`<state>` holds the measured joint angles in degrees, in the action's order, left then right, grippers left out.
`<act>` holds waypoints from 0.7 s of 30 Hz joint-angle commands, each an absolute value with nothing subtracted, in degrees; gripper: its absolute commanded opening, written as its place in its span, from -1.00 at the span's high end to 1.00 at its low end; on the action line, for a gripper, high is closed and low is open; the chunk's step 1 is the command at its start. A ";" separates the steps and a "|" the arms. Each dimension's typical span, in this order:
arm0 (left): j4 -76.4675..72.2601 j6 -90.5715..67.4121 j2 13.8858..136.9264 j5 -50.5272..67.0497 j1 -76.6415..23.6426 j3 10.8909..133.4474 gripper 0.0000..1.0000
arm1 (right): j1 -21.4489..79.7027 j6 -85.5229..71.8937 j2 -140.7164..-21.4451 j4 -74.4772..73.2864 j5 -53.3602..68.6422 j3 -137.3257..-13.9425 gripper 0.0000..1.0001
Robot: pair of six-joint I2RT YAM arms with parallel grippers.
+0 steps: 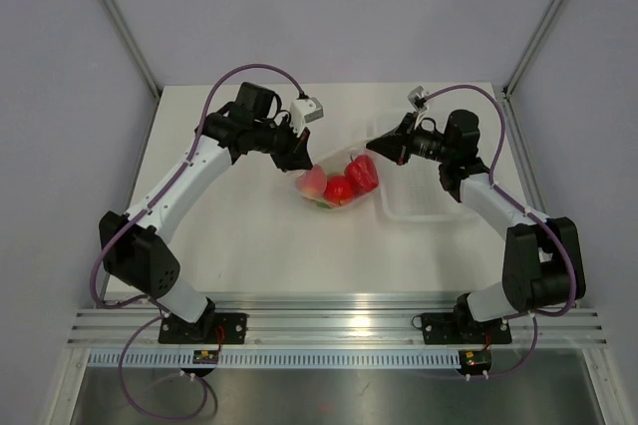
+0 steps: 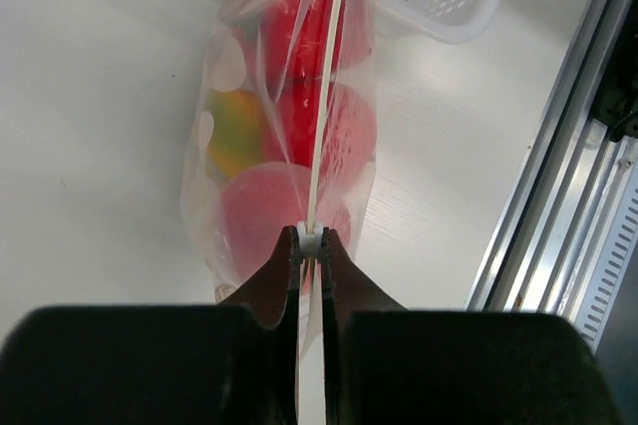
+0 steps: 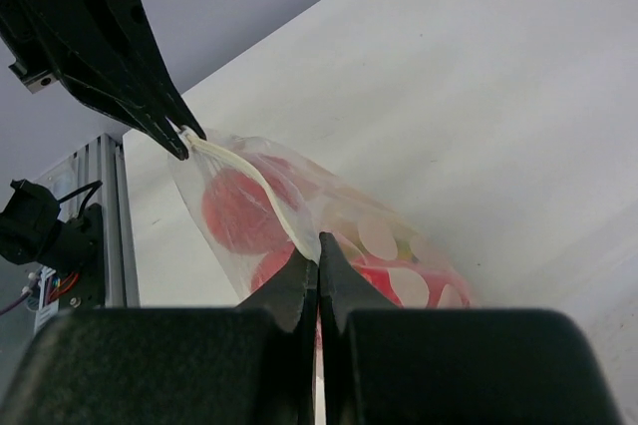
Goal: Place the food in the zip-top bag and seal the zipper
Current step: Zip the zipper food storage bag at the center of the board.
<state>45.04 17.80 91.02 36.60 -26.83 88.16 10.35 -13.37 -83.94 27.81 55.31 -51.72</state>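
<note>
A white desk (image 1: 249,245) with a matte top fills the middle of the enclosure, shut in at the back and on both sides by plain, pale grey-lilac walls (image 1: 329,6). Slim aluminium posts (image 1: 115,16) run up from the desk's back corners. Ribbed aluminium rails (image 1: 329,320) run along its near edge, and below them lies a strip of brushed grey metal (image 1: 329,395). The light is soft and even, leaving only faint shadows on the white top.

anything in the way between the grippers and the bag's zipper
Nothing visible. The left gripper and the right gripper are each shut on the zipper, at opposite ends, with nothing on the strip between them. The food lies inside the zip-top bag.
</note>
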 commanded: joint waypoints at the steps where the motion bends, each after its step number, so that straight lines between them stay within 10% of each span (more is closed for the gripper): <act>1: 46.58 17.93 86.23 33.93 -24.62 85.44 1.00 | 8.79 -14.32 -82.62 32.87 50.45 -52.12 1.00; 21: 41.93 14.94 78.14 34.18 -10.55 76.38 1.00 | 8.26 -19.76 -85.25 39.01 45.96 -52.65 1.00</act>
<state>42.15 15.59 80.51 35.64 -13.37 76.03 9.85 -17.63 -84.99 32.05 50.54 -51.70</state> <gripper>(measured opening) 0.049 0.009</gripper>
